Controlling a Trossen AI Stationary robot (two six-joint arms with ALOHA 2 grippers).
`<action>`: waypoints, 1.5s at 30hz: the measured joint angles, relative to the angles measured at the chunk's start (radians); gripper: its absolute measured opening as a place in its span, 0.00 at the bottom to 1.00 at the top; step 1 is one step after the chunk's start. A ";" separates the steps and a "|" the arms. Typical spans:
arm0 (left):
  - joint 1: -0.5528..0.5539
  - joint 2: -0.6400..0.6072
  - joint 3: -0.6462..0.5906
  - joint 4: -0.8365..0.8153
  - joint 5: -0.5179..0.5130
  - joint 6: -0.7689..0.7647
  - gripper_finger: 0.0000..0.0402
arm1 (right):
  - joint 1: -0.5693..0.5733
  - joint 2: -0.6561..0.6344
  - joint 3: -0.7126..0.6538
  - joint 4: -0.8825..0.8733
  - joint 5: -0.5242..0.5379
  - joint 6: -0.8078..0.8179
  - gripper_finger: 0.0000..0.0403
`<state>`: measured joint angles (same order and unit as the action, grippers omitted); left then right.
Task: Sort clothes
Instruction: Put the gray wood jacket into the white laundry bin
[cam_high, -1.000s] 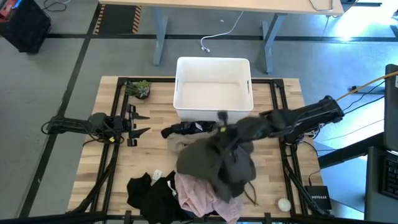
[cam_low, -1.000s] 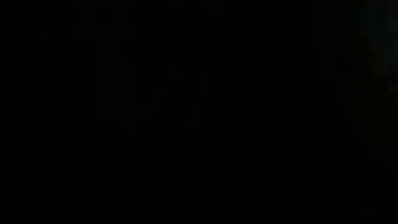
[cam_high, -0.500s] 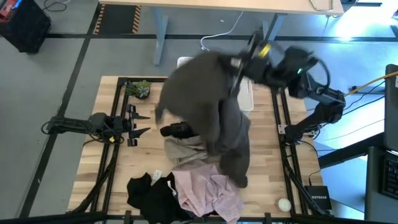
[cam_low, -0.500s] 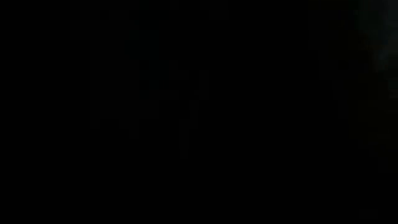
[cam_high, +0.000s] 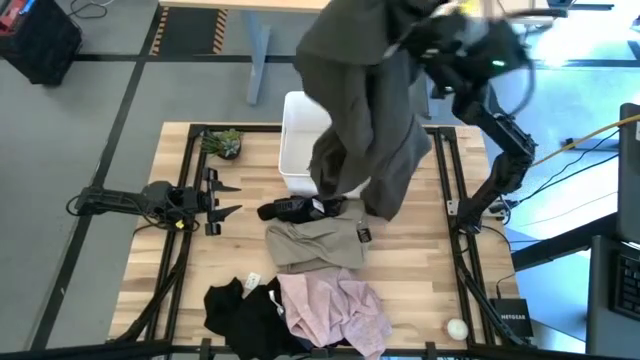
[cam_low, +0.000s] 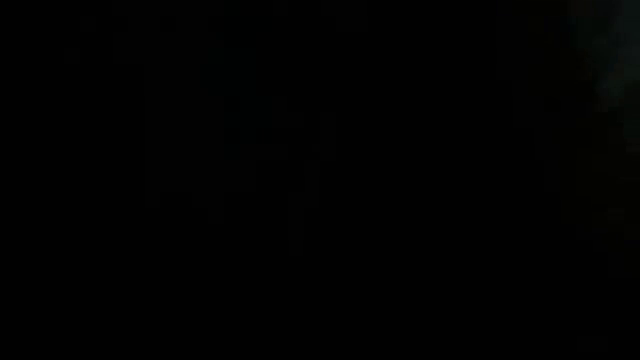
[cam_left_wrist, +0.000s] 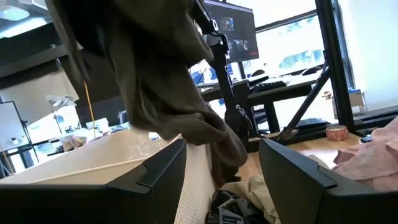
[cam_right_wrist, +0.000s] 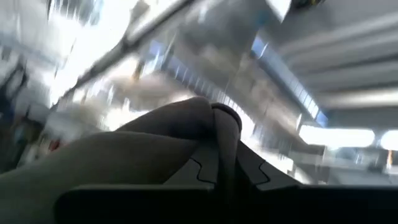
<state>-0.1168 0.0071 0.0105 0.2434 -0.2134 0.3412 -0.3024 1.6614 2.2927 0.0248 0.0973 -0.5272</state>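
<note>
The high view looks straight down from above, taking in the whole table (cam_high: 420, 262) and floor around it; the low view is entirely black; the left wrist view sits low near the tabletop, facing across the bin (cam_left_wrist: 93, 165) toward windows; the right wrist view, raised, tilts up at the ceiling, close behind its fingers; the hanging olive garment (cam_high: 365, 110) appears in the high and both wrist views.

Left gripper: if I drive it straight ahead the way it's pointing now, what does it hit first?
Probably the hanging olive garment, straight across from the open left gripper. The black garment between them lies lower; height is uncertain.
</note>
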 joint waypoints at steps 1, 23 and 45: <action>0.000 0.000 0.000 0.000 0.000 0.000 0.49 | -0.008 0.006 -0.005 -0.054 0.002 0.000 0.04; 0.000 0.000 0.000 -0.002 0.000 -0.018 0.49 | -0.114 0.023 -0.097 -1.078 0.354 0.004 0.04; 0.000 0.000 0.000 -0.006 0.000 0.000 0.49 | -0.187 0.139 -0.052 -1.230 0.234 0.285 0.52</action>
<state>-0.1169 0.0071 0.0105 0.2374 -0.2134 0.3408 -0.4892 1.8000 2.2406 -1.2056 0.3315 -0.2427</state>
